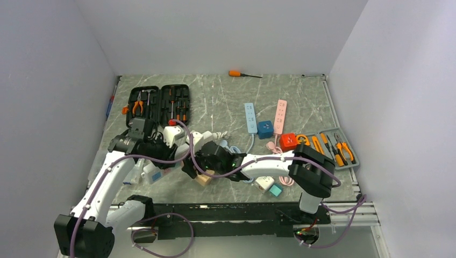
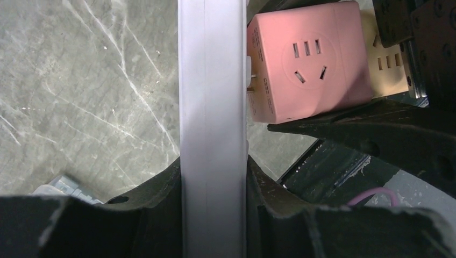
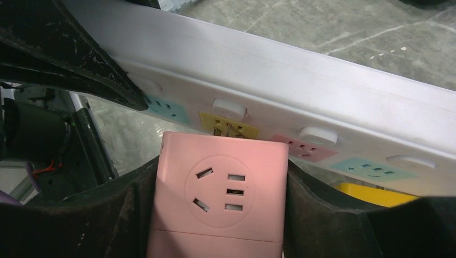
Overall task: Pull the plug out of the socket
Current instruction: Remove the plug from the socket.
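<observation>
Left fingers (image 2: pixel 145 215) clamp the white power strip (image 2: pixel 212 107); right fingers (image 3: pixel 333 215) clamp the pink plug (image 3: pixel 218 188), prongs showing at the yellow socket (image 3: pixel 226 124).

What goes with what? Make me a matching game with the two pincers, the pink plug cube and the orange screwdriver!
Things: 1 left pincer; 2 right pincer; 3 pink plug cube; 4 orange screwdriver.
States: a prongs partly out of the yellow socket; b lying alone, far back; c clamped on the white power strip; d clamped on the pink plug cube.
Pairs: 1-c, 2-d, 3-a, 4-b.
</observation>
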### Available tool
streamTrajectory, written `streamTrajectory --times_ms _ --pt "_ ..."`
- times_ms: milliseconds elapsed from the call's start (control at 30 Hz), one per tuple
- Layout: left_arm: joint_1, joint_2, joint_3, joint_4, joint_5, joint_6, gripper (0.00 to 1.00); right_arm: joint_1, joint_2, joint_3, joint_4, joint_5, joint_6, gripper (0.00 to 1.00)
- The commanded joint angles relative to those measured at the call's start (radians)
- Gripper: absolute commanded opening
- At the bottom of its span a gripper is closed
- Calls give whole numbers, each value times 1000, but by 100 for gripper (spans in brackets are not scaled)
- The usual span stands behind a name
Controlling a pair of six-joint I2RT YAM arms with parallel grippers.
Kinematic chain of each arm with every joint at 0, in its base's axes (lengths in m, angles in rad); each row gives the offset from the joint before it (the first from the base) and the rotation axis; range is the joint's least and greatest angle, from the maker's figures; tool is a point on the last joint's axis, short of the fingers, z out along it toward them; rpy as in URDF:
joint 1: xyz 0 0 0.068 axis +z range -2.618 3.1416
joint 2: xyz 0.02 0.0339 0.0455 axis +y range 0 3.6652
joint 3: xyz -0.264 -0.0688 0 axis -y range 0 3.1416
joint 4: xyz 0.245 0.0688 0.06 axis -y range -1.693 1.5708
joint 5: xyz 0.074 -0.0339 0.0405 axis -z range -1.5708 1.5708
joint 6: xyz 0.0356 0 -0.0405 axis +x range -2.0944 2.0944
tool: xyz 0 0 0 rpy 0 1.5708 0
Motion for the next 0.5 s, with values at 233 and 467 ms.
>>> streamTrajectory --times_ms 233,467 --pt "11 -8 -27 333 -564 98 0 37 -30 32 -271 -24 -98 0" --pt "-61 -62 -40 321 -549 79 0 39 130 300 -446 157 -59 0"
